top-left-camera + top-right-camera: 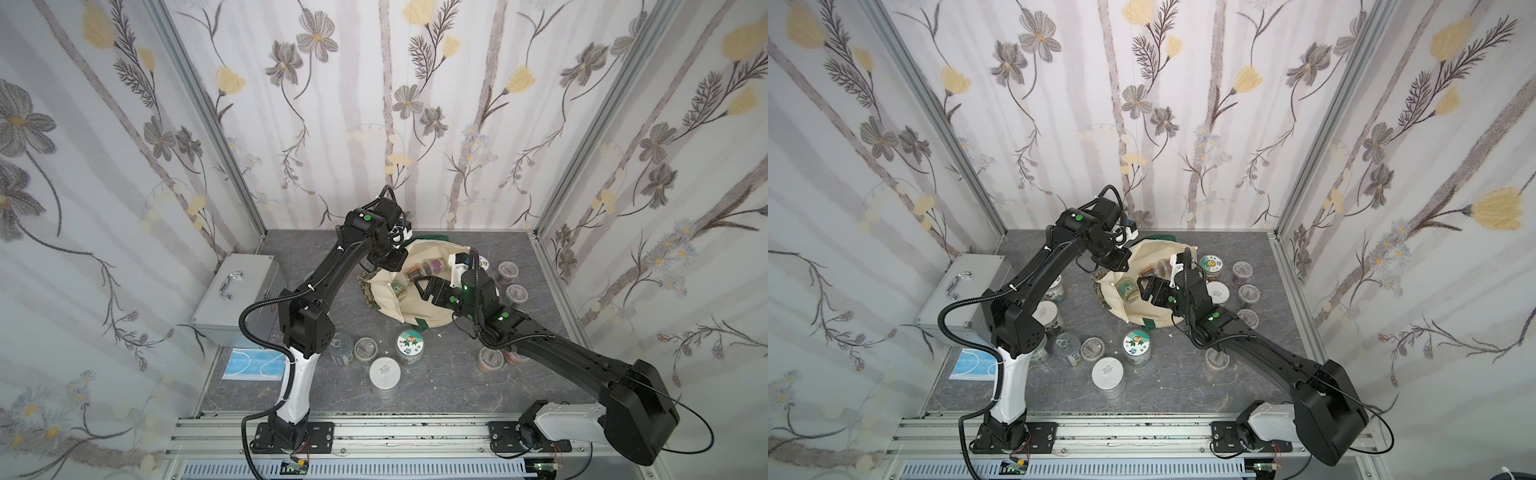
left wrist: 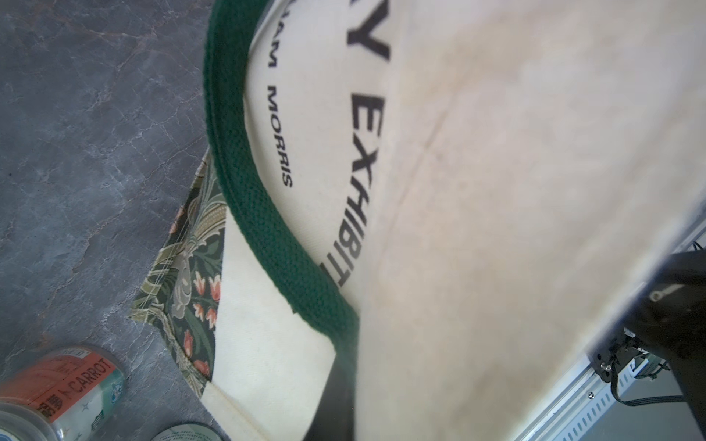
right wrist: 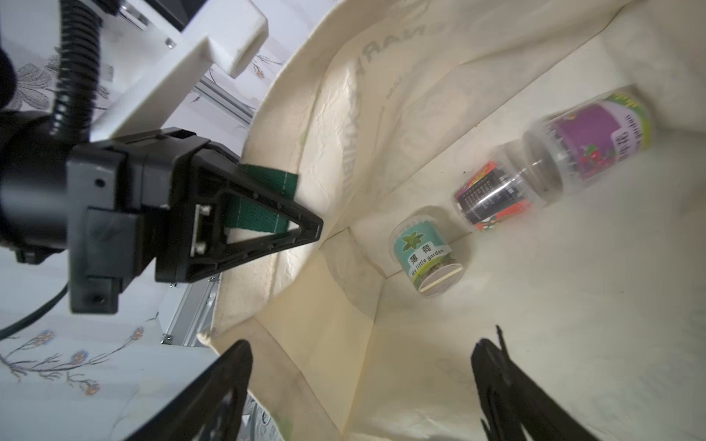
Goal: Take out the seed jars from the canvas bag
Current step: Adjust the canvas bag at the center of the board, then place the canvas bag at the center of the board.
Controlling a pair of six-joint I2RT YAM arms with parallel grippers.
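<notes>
Cream canvas bag (image 1: pixel 409 309) lies open-mouthed on the grey table (image 1: pixel 415 399), its rim clenched by the left gripper (image 3: pixel 311 229), while the right gripper (image 3: pixel 363 343), jaws spread and empty, hovers at its mouth near three seed jars (image 3: pixel 428 252) inside.

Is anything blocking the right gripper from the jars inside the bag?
Nothing visible. The right gripper faces the open canvas bag, its jaws apart, with bare canvas up to the teal-labelled jar. The left gripper pinches the rim.

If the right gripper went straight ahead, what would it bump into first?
Probably the teal-labelled seed jar, lying inside the canvas bag ahead of the right gripper, whose jaws are open. Depth is unclear, so the bag's cloth might come first.
</notes>
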